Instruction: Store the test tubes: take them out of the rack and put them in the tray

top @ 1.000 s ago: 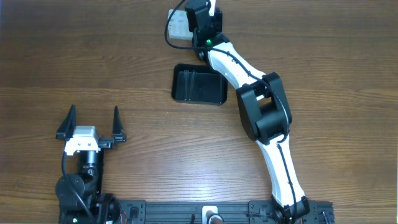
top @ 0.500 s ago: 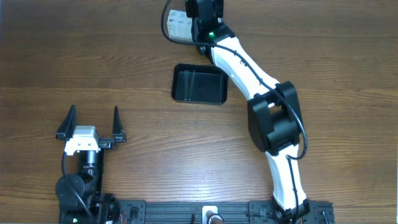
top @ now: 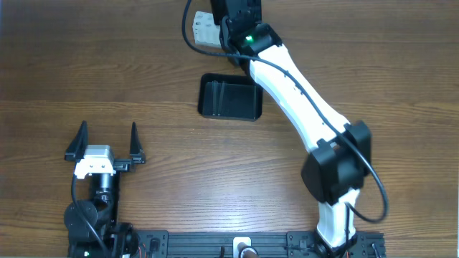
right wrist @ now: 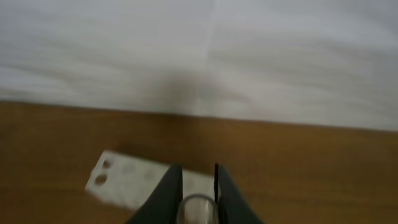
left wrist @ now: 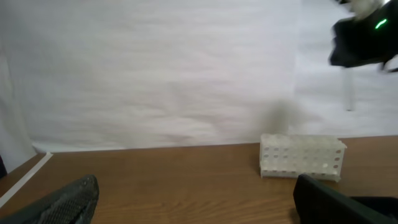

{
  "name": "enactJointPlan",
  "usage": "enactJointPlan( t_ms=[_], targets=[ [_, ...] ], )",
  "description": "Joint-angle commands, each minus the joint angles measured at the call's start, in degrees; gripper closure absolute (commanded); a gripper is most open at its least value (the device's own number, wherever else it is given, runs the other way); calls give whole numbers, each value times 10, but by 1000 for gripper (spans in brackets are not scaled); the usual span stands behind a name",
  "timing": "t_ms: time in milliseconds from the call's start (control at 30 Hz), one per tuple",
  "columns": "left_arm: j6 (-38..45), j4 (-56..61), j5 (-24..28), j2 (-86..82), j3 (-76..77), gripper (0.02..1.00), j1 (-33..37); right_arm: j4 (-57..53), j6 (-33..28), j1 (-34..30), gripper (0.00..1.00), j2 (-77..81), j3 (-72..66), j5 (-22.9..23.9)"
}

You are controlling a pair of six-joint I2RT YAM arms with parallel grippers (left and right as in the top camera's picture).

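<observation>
A white test tube rack (top: 204, 29) stands at the far edge of the table, and the left wrist view shows the rack (left wrist: 301, 157) from the side. My right gripper (top: 234, 11) hangs above it, shut on a clear test tube (left wrist: 349, 92) that dangles clear of the rack top. In the right wrist view the tube's rim (right wrist: 196, 208) sits between the fingers of the right gripper (right wrist: 196, 175), with the rack (right wrist: 124, 180) below. The black tray (top: 229, 99) lies nearer the middle. My left gripper (top: 107, 130) stands open near its base, holding nothing.
Bare brown wood table (top: 373, 86) surrounds the tray and rack. A white wall (left wrist: 155, 74) rises just behind the rack. The right arm's white links (top: 301, 107) stretch diagonally over the table to the right of the tray.
The right arm has lifted and its gripper has risen above the rack with the tube in it. The left arm has not moved.
</observation>
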Motion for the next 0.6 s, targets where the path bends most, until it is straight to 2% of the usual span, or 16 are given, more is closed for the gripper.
enactJointPlan(
  t_ms=[33, 100, 167, 267, 433, 600],
  targets=[
    [8, 2, 6, -4, -2, 18, 3, -97, 122, 11, 991, -71, 11, -52],
    [8, 2, 6, -4, -2, 18, 3, -152, 149, 11, 989, -78, 10, -104],
    [8, 2, 6, -4, -2, 18, 3, -191, 176, 11, 989, -77, 7, -126],
    [8, 2, 6, -4, -2, 18, 3, -208, 218, 11, 987, -72, -23, -130],
    [8, 2, 6, -4, -2, 18, 3, -155, 269, 11, 989, -70, -116, -135],
    [8, 2, 6, -4, -2, 18, 3, -87, 277, 10, 974, -70, -201, -150]
  ],
)
